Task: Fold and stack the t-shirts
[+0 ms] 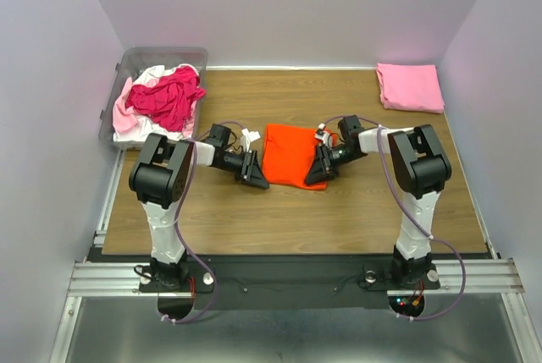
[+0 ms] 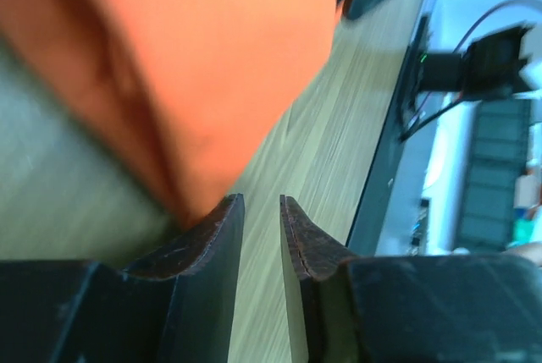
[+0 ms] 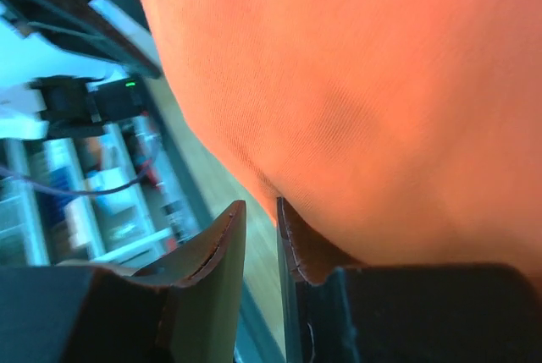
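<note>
A bright orange t-shirt (image 1: 288, 153), folded into a rectangle, lies on the wooden table (image 1: 339, 211) in the middle. My left gripper (image 1: 254, 178) is at its near left corner and my right gripper (image 1: 315, 178) at its near right corner. In the left wrist view the jaws (image 2: 261, 202) stand a narrow gap apart with only bare table between them; the orange cloth (image 2: 212, 58) lies beside one finger. In the right wrist view the jaws (image 3: 260, 205) are also narrowly apart and empty, with the cloth (image 3: 364, 84) lying against one finger. A folded light pink t-shirt (image 1: 410, 86) lies at the far right corner.
A clear plastic bin (image 1: 161, 57) at the far left holds a crumpled magenta shirt (image 1: 169, 96) and pale pink and white cloth (image 1: 127, 118) heaped inside its near side. Lilac walls close the table on three sides.
</note>
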You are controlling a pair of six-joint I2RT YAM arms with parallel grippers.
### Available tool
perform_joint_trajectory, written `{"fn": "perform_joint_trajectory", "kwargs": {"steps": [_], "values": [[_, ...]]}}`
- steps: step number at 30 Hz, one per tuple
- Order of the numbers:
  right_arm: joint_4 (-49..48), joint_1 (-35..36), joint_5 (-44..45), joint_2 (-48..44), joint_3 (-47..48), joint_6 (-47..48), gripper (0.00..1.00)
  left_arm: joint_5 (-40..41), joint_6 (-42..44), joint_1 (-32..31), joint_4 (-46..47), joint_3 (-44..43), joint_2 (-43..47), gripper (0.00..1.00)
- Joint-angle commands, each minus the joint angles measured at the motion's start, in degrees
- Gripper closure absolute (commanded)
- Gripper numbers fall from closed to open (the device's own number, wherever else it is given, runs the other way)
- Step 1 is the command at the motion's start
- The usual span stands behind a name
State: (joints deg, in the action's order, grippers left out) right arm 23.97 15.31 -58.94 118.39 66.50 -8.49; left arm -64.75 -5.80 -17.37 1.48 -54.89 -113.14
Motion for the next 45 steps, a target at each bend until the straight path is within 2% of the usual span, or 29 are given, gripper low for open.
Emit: {"fn": "perform_joint_trajectory", "kwargs": {"steps": [1,4,7,11,16,20,21,23,26,29,33,36,40,42,45], "values": [[1.7,-0.63,0.5,-7.9,-1.81,4.45,0.72,0.86,12.56,0.4,-11.04,1.72,5.73,0.63],[3.63,-0.63,-3.02,-11.77,-2.43,5.06,0.69,0.59,18.1,0.23,-17.01,-0.47,8.89,0.63],[7.84,-0.63,-4.78,-14.84,-2.34,7.96,0.68,3.4,20.74,-0.83,-18.35,-3.37,14.25,0.63],[9.61,-0.63,-0.23,-15.47,-5.06,10.16,0.68,6.92,22.24,-3.46,-18.26,-9.95,16.9,0.62],[8.99,-1.33,6.54,-8.8,-5.07,12.71,0.71,11.3,23.99,-8.47,-16.25,-14.54,15.23,0.6],[9.17,-3.44,8.75,-2.99,-2.08,12.89,0.72,17.81,26.54,-11.9,-13.43,-14.54,15.15,0.59],[9.78,-3.53,9.27,-2.73,-1.38,12.97,0.73,21.47,26.89,-12.6,-12.91,-14.54,15.06,0.59],[10.4,-3.53,9.72,-3.68,-0.06,13.24,0.73,24.14,28.82,-14.7,-11.5,-14.28,15.32,0.54],[12.59,-3.53,7.71,-7.11,2.22,13.68,0.71,32.55,34.0,-17.61,-8.43,-12.97,16.46,0.48],[15.23,-3.8,5.85,-12.11,3.9,13.42,0.62,36.63,39.19,-21.91,-4.56,-11.73,17.08,0.44],[15.41,-4.85,6.98,-18.8,3.03,9.9,0.38,40.74,44.03,-26.57,0.44,-11.11,15.86,0.41],[15.15,-7.22,9.44,-21.09,0.57,8.67,0.33,41.37,43.86,-28.15,2.03,-12.42,13.49,0.4],[13.66,-11.96,12.09,-21.01,-0.58,3.85,0.32,41.99,45.08,-29.74,4.05,-12.17,11.46,0.4],[11.9,-13.9,15.23,-20.66,-1.02,-0.37,0.25,42.6,47.27,-31.23,4.41,-12.25,10.49,0.4],[10.58,-14.7,20.41,-20.04,-1.11,-5.91,0.23,42.69,50.0,-33.16,4.33,-12.78,8.12,0.4]]}}
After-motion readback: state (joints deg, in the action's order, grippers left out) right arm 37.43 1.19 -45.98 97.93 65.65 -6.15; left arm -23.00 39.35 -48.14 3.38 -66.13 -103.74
